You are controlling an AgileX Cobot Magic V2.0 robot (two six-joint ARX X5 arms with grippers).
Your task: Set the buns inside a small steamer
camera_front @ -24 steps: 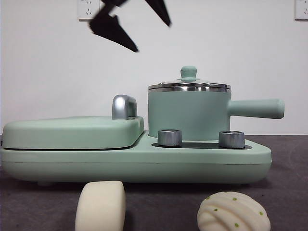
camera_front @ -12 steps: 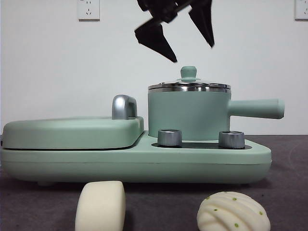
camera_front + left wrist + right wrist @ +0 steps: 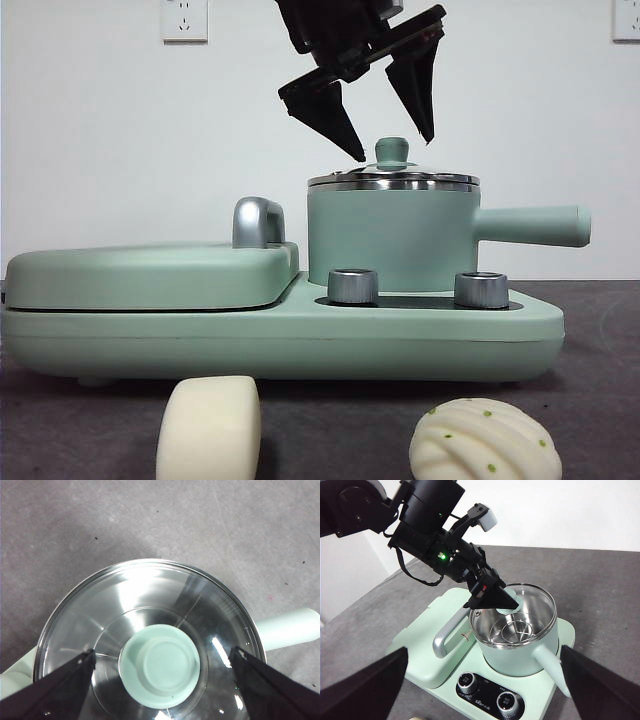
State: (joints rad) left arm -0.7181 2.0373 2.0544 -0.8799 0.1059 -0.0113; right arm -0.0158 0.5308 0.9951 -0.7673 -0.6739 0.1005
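Observation:
The small steamer stands on the right of the mint-green cooker base, with its lid on. My left gripper is open and hangs just above the lid's green knob, with one jaw on each side of it. In the left wrist view the knob lies between the open jaws of that gripper. The smooth oblong bun and the ridged, green-dotted bun lie on the table in front of the cooker. My right gripper is open and empty, held high and back from the steamer.
The flat hinged griddle plate with a steel handle fills the cooker's left half. Two steel dials sit on the front below the pot. The steamer's straight handle sticks out to the right. The table is dark grey.
My left gripper has moved right and down from the upper left to just above the lid knob. The buns and the steamer have not moved.

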